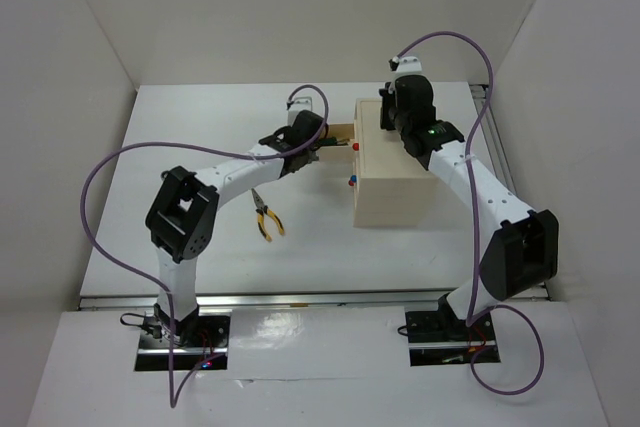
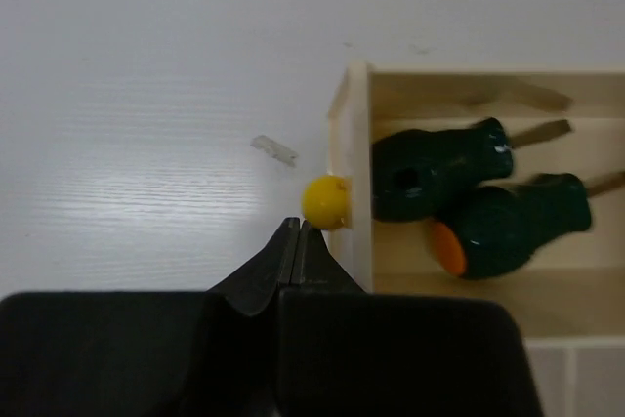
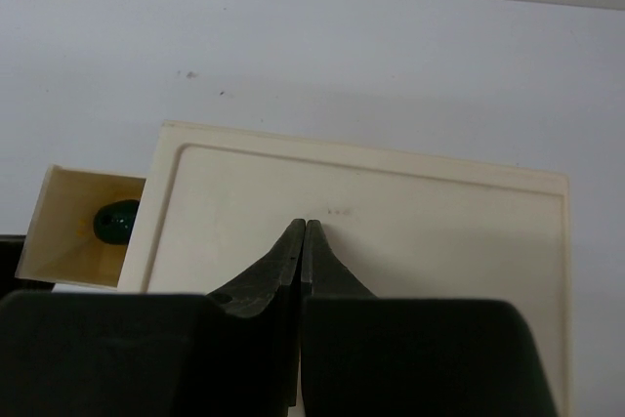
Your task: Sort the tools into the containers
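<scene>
The beige box (image 1: 400, 172) stands right of centre. A lower drawer (image 2: 353, 134) is pulled out to the left and has a yellow knob (image 2: 326, 201). Two green-handled screwdrivers (image 2: 439, 171) lie in the drawer; one also shows in the right wrist view (image 3: 116, 222). My left gripper (image 2: 299, 225) is shut and empty, with its tips right against the yellow knob. My right gripper (image 3: 305, 226) is shut and empty, resting over the box's top (image 3: 410, 202). Yellow-black pliers (image 1: 265, 216) lie on the table, left of the box. The wrenches are out of view.
Two red knobs (image 1: 357, 146) and a blue knob (image 1: 352, 182) mark the box's other drawers, which look pushed in. A small pale scrap (image 2: 273, 149) lies on the table near the open drawer. White walls enclose the table on three sides.
</scene>
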You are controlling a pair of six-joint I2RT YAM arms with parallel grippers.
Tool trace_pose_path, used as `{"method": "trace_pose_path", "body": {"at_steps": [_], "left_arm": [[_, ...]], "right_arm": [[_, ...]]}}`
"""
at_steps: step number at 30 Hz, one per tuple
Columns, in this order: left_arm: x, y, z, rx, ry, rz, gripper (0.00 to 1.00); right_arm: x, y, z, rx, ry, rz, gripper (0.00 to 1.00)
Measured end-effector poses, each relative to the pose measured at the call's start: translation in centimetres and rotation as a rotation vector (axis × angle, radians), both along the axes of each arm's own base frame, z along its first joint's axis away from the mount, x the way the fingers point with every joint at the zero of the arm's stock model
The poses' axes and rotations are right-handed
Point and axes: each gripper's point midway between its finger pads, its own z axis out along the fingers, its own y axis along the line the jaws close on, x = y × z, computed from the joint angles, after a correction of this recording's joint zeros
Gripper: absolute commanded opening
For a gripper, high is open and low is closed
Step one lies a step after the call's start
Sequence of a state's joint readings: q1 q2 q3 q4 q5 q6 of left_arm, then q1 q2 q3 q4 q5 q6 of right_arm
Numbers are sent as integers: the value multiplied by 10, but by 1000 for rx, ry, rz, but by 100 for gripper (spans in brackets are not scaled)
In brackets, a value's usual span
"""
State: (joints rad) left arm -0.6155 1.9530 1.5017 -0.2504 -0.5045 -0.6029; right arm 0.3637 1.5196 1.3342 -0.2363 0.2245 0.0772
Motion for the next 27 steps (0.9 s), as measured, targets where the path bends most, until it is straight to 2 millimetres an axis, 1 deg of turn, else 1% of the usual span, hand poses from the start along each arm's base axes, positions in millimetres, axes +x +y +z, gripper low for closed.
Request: {"method": "trace_pose_path", "body": {"at_steps": [5,10,15,17,20,27], "left_arm": [[-1,-40,17,-109,-49,-102,0],[0,-71,34,-201,-79,-196,0],[3,-104,56,-317,-142,-331,4],[2,-117,62,-357,-164,-375,4],[-1,-132,60,-388,-168,-423,5],[1,-134,28,-390,-104,-411,7]], "right_arm": [[3,1,1,2,-5,0,0],[3,1,1,2,-5,0,0],[3,1,1,2,-5,0,0],[3,1,1,2,-5,0,0],[3,1,1,2,-5,0,0],[3,2,1,-1,-6,-3,0]]}}
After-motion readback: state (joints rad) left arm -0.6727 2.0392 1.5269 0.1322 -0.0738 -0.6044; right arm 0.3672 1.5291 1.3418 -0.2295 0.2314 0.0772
